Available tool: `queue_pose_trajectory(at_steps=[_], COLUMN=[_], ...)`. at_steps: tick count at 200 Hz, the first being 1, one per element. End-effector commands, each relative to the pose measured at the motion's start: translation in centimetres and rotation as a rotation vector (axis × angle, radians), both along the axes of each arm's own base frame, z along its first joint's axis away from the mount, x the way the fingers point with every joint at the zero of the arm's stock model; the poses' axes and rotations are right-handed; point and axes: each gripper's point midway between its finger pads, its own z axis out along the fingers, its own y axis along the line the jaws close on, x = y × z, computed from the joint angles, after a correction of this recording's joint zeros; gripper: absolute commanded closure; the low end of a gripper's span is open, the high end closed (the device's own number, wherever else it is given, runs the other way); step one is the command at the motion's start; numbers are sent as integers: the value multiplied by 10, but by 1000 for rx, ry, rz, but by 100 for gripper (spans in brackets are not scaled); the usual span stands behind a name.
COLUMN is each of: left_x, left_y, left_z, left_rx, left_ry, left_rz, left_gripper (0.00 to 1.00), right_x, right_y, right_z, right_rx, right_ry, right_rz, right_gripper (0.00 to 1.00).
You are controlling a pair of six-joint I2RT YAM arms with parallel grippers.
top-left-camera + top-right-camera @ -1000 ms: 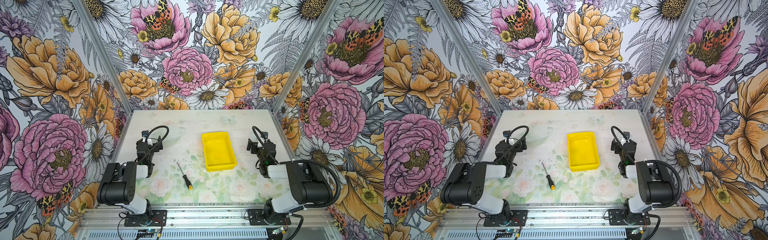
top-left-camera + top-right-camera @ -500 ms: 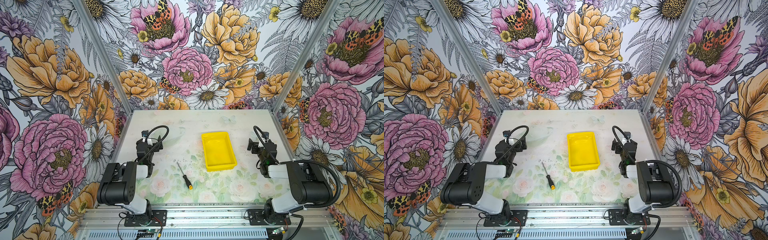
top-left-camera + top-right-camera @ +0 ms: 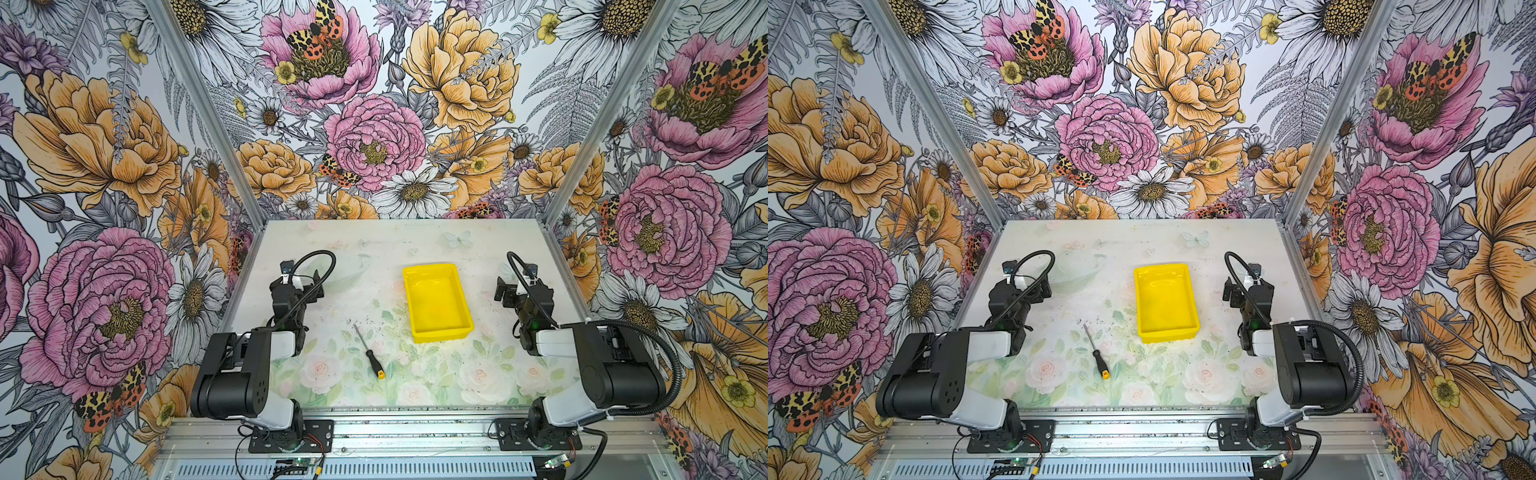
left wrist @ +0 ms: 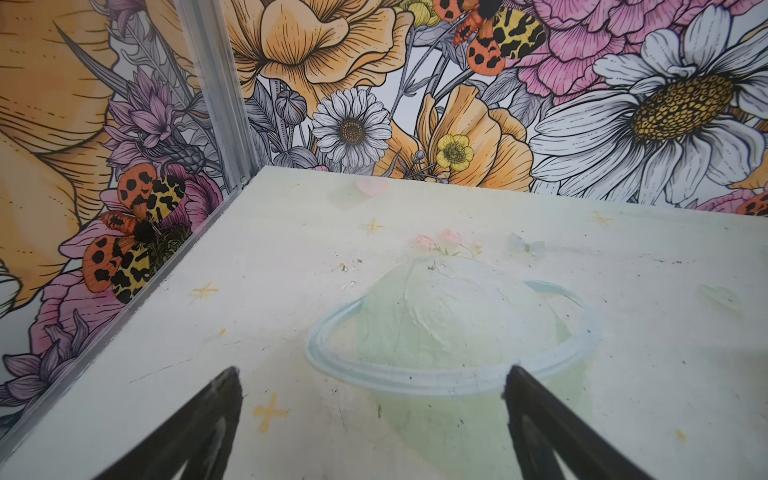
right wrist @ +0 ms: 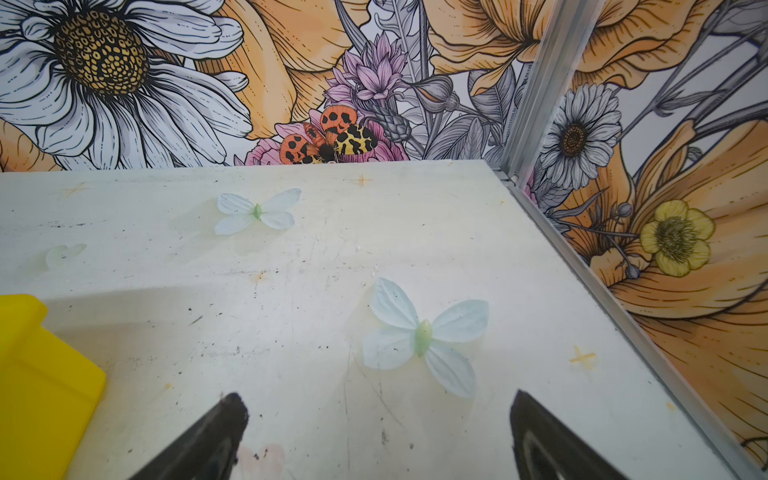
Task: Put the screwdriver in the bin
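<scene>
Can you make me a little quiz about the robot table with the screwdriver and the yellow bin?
1. True or false: the screwdriver lies inside the bin.
2. Which end of the screwdriver points toward the back wall? A: yellow-orange cap. B: metal tip.
3. Fill in: the left gripper and the right gripper are both ____.
Key: 1 false, it lies on the table, outside the bin. 2 B. 3 open, holding nothing.

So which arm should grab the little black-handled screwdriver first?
Left. The slim black-handled metal screwdriver lies nearer the open left gripper; the shallow yellow plastic bin sits between it and the right gripper.
</scene>
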Motion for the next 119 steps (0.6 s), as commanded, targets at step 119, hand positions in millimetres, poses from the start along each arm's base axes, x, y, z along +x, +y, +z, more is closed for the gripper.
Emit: queue_pose_trajectory(at_steps=[119], left_x=[-50], left_y=[-41], left_z=[44], left_rx=[-204], left_ry=[267], left_rz=[116], left_gripper=[1], right_x=[-31], right_y=[6], right_z=[57], right_rx=[108], right_ry=[265], right_rz=[-184], right_gripper=[0])
